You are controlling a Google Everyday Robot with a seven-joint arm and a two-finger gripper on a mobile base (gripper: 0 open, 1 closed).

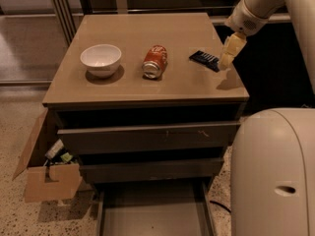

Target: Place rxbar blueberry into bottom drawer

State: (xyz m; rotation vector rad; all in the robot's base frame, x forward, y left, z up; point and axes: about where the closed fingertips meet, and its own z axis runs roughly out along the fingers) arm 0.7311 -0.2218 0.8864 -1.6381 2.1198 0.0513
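Observation:
The rxbar blueberry, a flat dark navy bar, lies on the cabinet top near its right edge. My gripper hangs from the white arm at the upper right, its yellowish fingers pointing down just right of the bar, at its right end. The bottom drawer is pulled out at floor level under the cabinet, its grey floor bare.
An orange-red can lies on its side mid-top, a white bowl stands to its left. Two upper drawers stand slightly ajar. A cardboard box sits on the floor at left. My white arm fills the lower right.

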